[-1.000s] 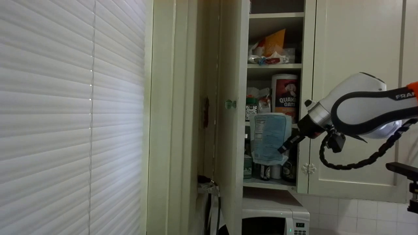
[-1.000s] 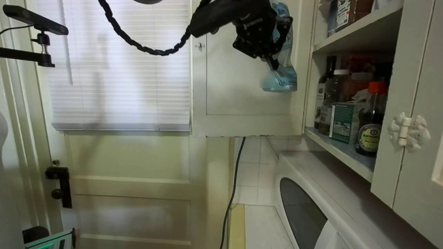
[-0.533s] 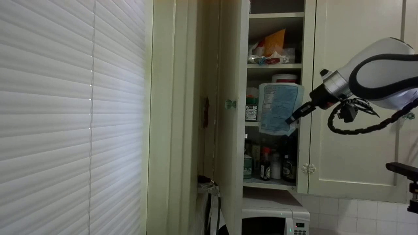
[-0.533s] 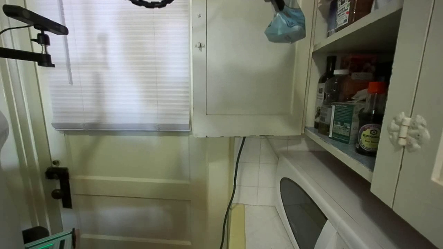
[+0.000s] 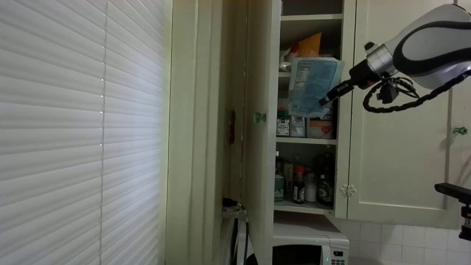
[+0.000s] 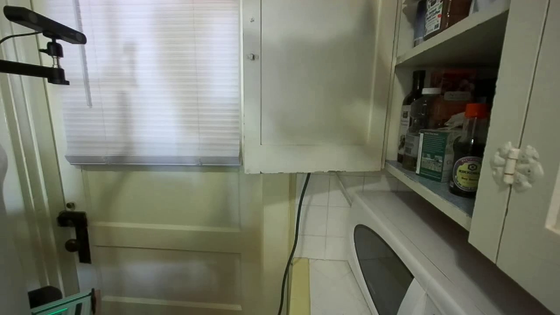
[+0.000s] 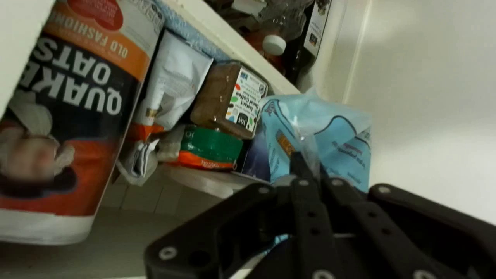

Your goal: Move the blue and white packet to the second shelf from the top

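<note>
The blue and white packet [image 5: 312,82] hangs upright, slightly tilted, in front of the open cupboard in an exterior view. My gripper [image 5: 323,101] is shut on its lower right edge. In the wrist view the gripper [image 7: 310,164] pinches a clear plastic fold of the packet [image 7: 345,135] between its fingers. The second shelf from the top [image 5: 284,74] shows at the left of the packet, which covers most of its front edge. An orange packet [image 5: 310,45] stands on that shelf, behind the blue one. Packet and gripper are out of view in the remaining exterior view.
The open cupboard door [image 5: 263,165] stands close on the packet's left. The top board [image 5: 312,17] lies above. An oats canister [image 7: 77,97] and a coffee jar [image 7: 228,100] stand on the shelf below. Bottles [image 6: 468,153] fill the bottom shelf. A microwave [image 5: 301,235] is underneath.
My gripper has risen with the packet from in front of the lower shelves to the height of the second shelf. Both have left the top of an exterior view.
</note>
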`<state>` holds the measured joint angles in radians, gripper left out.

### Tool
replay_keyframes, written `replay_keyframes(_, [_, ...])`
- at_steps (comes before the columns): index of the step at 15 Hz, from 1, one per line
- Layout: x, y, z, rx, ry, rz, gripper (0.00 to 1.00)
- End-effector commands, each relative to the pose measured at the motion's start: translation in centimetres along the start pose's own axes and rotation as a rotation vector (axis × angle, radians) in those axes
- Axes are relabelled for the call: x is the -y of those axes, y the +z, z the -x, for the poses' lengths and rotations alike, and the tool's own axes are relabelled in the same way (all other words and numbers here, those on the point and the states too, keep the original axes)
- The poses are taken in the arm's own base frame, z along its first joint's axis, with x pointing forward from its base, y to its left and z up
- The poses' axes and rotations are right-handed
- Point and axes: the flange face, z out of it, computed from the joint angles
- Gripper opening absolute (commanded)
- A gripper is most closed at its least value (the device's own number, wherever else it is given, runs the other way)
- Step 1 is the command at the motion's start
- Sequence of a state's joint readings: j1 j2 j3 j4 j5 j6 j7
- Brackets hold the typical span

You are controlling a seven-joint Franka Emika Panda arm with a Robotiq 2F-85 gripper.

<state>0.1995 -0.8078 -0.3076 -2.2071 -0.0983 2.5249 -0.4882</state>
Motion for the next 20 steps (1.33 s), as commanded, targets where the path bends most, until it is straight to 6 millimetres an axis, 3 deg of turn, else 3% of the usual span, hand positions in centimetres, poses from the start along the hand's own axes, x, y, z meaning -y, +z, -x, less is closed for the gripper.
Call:
replay_keyframes(1, [-1.0,-1.1,-4.9,-0.056,-0.043,-0.001,0.00])
replay_keyframes(7, [-2.0,-2.7,-11.5,-0.135,-0.097,0.084,0.00])
replay_keyframes(8, [-2.0,-2.8,-11.9,-0.138,-0.125,0.095,0.00])
replay_keyframes(9, [-1.3,-2.5,-10.3,-0.127,-0.096,0.071,0.01])
replay_keyframes(11, [-1.6,-2.4,-11.3,-0.133,-0.111,0.084,0.01])
replay_keyframes(16, [-1.7,-2.1,-11.6,-0.131,-0.117,0.088,0.00])
replay_keyframes(20, [-3.7,-0.3,-13.5,-0.153,-0.037,0.194,0.00])
